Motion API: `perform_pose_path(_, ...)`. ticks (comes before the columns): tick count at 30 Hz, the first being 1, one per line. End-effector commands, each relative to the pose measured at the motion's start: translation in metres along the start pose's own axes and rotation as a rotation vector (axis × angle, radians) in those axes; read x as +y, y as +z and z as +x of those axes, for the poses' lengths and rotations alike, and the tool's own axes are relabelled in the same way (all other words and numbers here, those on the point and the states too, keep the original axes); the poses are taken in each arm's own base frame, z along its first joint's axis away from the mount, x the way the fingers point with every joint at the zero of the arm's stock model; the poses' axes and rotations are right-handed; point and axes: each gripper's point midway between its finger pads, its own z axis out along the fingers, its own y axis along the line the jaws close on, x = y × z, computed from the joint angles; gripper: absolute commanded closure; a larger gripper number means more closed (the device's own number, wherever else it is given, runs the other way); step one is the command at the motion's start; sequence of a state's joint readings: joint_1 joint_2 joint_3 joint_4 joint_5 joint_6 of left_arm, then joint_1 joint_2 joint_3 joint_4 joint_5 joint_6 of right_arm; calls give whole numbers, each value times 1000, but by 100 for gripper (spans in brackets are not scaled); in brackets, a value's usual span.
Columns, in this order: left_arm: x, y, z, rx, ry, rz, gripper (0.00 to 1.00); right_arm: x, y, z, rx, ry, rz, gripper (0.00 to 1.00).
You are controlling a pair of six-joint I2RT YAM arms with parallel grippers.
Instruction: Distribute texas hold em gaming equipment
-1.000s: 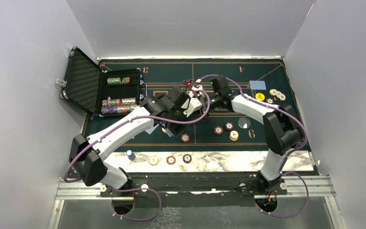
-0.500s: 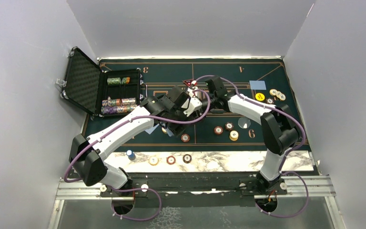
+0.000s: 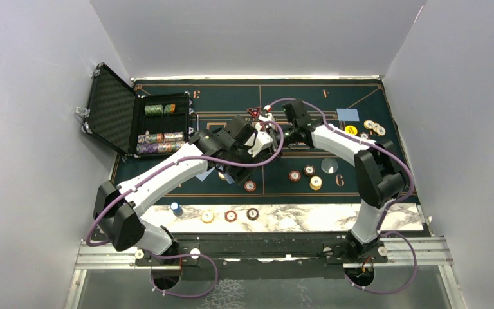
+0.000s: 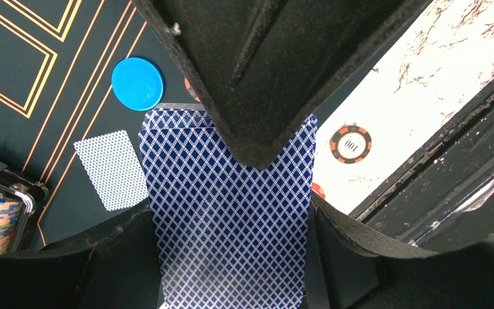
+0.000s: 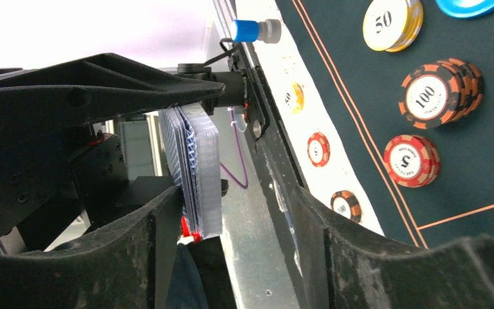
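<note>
My left gripper (image 3: 256, 139) is shut on a deck of blue-backed playing cards (image 4: 231, 219), held above the mat. In the right wrist view the deck (image 5: 199, 167) stands edge-on between the fingers of my right gripper (image 5: 235, 199). It lies against the left finger, with a wide gap to the right one, so that gripper is open. One card (image 4: 111, 168) lies face down on the felt beside a blue disc (image 4: 137, 84). Chip stacks (image 5: 437, 90) and a yellow chip (image 5: 391, 22) rest on the mat. A red triangular marker (image 3: 254, 112) sits just behind the grippers.
An open black case (image 3: 161, 125) with chip rows stands at the left. Three chips (image 3: 231, 215) lie on the marble strip (image 3: 309, 219) at the mat's near edge. More chips (image 3: 373, 127) and a card (image 3: 347, 114) sit at the back right. A clear disc (image 3: 329, 165) lies right of centre.
My right gripper shifted left and then slightly back right beside the deck, and its jaws narrowed. The left gripper and its cards stayed still.
</note>
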State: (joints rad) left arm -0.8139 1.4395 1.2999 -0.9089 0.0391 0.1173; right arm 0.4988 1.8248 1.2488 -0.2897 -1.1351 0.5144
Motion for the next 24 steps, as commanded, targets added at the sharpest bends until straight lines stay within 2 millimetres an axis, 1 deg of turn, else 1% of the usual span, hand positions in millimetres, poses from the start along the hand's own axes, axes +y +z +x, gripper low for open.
perform_pose_path(1, -4, -15, -18, -79, 11, 18, 100, 7, -2, -7, -28, -46, 2, 32)
perform_pose_path(4, -5, -14, -19, -77, 12, 23, 100, 13, 11, 1, 0, -28, -48, 30)
perform_pose_path(7, -5, -15, -21, -82, 8, 25, 100, 12, 21, 3, 12, -19, -44, 31)
perform_pose_path(11, -5, -17, -24, -92, 6, 25, 100, 8, 27, 4, 14, -19, -20, 32)
perform_pose_path(14, -4, -17, -24, -92, 9, 21, 100, -2, 27, 5, 15, -15, 27, 35)
perform_pose_path(17, -4, -18, -24, -94, 10, 20, 100, -8, 20, 2, 5, -13, 65, 41)
perform_pose_path(20, -4, -17, -24, -93, 8, 22, 100, -8, 11, -1, -15, -23, 75, 47)
perform_pose_path(24, -5, -17, -23, -89, 8, 25, 100, -7, 3, -5, -28, -31, 81, 52)
